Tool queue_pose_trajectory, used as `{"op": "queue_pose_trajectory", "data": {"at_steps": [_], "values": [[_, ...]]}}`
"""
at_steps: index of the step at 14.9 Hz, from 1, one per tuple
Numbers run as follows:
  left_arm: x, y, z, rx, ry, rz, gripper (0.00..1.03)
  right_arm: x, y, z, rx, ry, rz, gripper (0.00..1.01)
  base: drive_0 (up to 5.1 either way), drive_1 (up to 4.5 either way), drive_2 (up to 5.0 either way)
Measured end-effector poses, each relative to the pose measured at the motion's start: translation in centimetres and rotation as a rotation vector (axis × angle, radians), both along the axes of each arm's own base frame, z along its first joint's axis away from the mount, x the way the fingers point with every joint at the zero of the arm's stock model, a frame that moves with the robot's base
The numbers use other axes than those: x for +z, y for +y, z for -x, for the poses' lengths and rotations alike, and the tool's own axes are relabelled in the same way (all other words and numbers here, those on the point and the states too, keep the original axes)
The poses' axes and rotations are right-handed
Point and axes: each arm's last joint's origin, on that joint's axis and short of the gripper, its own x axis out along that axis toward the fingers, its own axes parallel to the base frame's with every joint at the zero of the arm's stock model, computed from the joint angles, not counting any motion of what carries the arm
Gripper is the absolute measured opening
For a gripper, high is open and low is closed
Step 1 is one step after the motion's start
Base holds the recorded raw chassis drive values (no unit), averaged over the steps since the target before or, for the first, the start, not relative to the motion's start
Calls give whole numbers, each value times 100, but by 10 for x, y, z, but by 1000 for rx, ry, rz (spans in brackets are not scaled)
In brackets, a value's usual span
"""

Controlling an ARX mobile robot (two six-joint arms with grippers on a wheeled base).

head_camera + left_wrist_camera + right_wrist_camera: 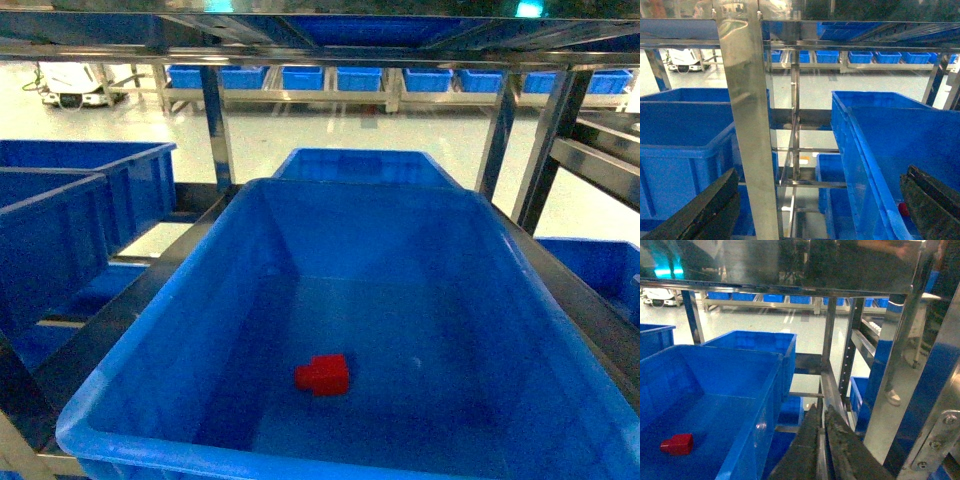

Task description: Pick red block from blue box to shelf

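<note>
The red block (322, 375) lies on its side on the floor of the blue box (380, 230), near the front. This box sits on the shelf (215, 120) between steel posts. Neither gripper shows in the head view. My left gripper (821, 172) is open wide and empty; its fingers straddle a shelf post (747, 125) and the left rim of the blue box (900, 135), with a sliver of the red block (903, 209) beside the right finger. My right gripper (822, 410) is shut on nothing, outside the right wall of the blue box (715, 375), well right of the red block (677, 444).
Another blue bin (360, 165) stands right behind the box. Dark blue crates (60, 220) fill the rack on the left. A shelf tier (320, 45) hangs low overhead. Steel posts (830, 335) and a bolted bracket (940, 435) crowd the right side.
</note>
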Motion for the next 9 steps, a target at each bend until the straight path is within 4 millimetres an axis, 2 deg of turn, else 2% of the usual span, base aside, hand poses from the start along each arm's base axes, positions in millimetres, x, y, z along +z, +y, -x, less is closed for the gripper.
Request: {"op": "queue_pose_trajectory", "data": {"at_steps": [1,6,9], "values": [[0,0,0,0,0,0,98,-3,0,0,0,8,0,2,0,0,0],[0,0,0,0,0,0,98,-14,0,0,0,-4,-7,2,0,0,0],[0,0,0,0,-1,0,98,-15,0,0,0,-1,-7,18,0,0,0]]}}
